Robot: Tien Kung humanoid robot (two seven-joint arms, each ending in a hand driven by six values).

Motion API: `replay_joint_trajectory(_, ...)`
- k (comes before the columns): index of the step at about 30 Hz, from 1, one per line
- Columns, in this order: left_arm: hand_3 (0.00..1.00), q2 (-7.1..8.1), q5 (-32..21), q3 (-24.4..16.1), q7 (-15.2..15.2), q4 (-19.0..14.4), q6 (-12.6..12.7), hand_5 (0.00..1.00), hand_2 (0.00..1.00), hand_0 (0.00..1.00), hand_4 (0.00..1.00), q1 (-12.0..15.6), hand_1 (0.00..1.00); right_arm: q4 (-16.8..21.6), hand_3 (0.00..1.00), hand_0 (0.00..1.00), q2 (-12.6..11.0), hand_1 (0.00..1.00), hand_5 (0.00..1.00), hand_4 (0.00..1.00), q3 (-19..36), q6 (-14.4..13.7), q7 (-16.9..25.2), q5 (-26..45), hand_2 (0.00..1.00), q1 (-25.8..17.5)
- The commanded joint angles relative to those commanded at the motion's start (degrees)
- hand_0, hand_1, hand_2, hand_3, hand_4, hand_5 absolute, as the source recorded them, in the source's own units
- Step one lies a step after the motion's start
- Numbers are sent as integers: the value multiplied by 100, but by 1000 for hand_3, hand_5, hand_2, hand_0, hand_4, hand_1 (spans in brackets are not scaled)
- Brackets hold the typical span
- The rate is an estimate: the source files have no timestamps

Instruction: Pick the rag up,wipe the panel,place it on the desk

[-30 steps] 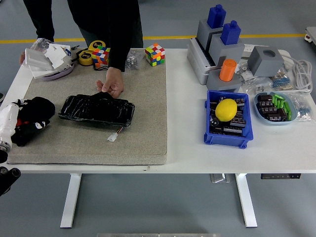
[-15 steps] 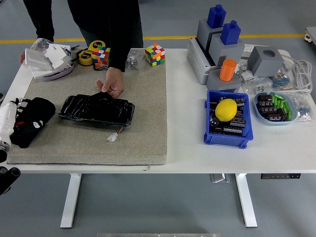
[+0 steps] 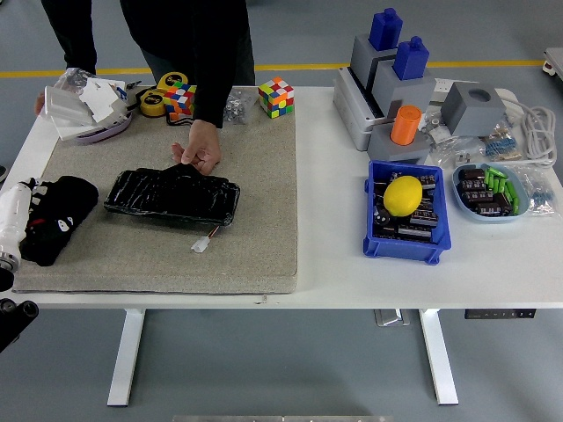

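Observation:
The black panel [image 3: 171, 195] lies on the grey mat [image 3: 255, 176], with a small white connector [image 3: 202, 245] at its near edge. A person's hand [image 3: 199, 151] rests on the panel's far edge. The black rag [image 3: 72, 198] lies bunched at the mat's left edge. My left hand [image 3: 42, 230] is black, on a white wrist [image 3: 12, 214]. It comes in from the left edge and lies against the rag. Black on black hides its grip. My right arm is out of sight.
At the back left are a white bundle [image 3: 84, 105], tape rolls [image 3: 163, 92] and two colour cubes [image 3: 275, 96]. On the right are a blue bin [image 3: 406, 211] with a yellow lemon, grey-and-blue blocks [image 3: 391, 79], a tray of parts [image 3: 493, 189] and cables [image 3: 537, 132].
My left wrist and hand have slid a little to the left, toward the table's edge. The rag's right edge has hardly shifted. The person's hand and the panel have not moved.

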Motion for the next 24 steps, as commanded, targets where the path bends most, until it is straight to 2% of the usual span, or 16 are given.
replay_joint_trajectory(4,582,8,-34,-27,-17,3,46,104,474,257,830,-10,332,-6,606,714,-2,617,596,998,-8,7,-11,6,673,-11)
replay_joint_trajectory(5,670,10,-33,-34,-15,-2,51,65,420,221,741,-12,222,-4,606,714,-4,617,595,998,-3,5,-9,4,673,-14)
replay_joint_trajectory(10,670,2,-37,-84,-53,-5,111,65,420,221,741,-16,222,-1,606,714,-4,617,595,998,10,-9,1,3,673,-5)
replay_joint_trajectory(11,641,4,-42,-84,-54,-4,116,22,375,207,608,-17,182,-1,606,713,-2,617,594,998,13,-10,2,2,673,-6)
replay_joint_trajectory(24,635,30,-33,-77,-66,10,127,13,363,184,567,-30,147,-3,606,713,1,617,594,998,32,-7,5,15,673,-7)
